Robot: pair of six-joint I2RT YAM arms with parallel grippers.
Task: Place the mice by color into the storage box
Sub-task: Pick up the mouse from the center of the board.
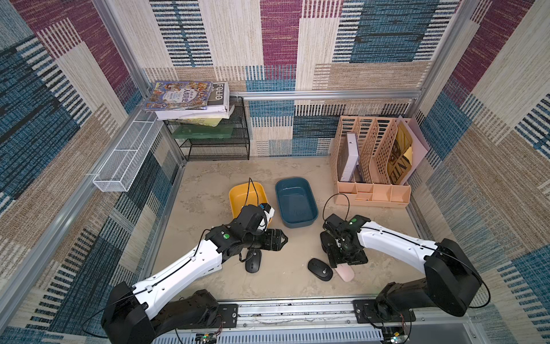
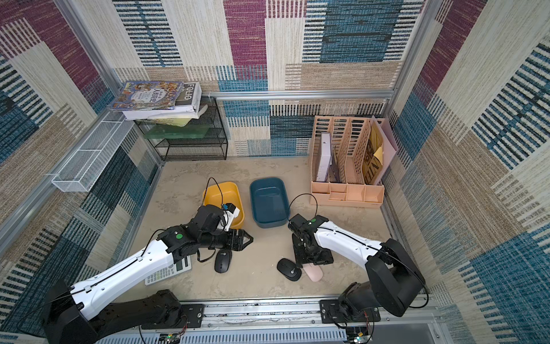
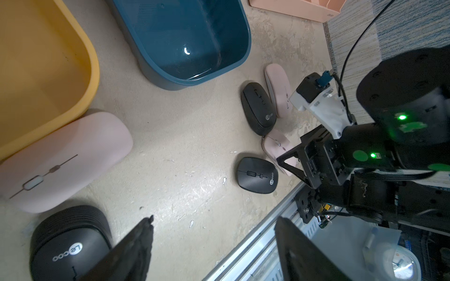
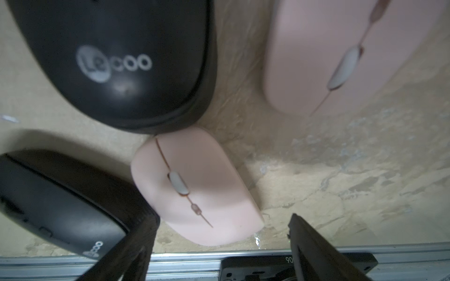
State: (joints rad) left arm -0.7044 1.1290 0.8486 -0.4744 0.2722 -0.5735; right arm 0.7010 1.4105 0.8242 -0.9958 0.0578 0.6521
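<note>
Right end effector (image 4: 222,219) is spread wide around a pink mouse (image 4: 194,187) close to the surface's robot-side edge, nothing pinched yet. One finger (image 4: 131,243) looks like it's touching the neighbouring black mouse (image 4: 60,211), so closing could drag that along too.

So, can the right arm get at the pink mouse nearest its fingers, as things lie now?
Probably yes. The right gripper is open right over the pink mouse and nothing covers it. One black mouse lies close beside a finger and could be nudged.
</note>
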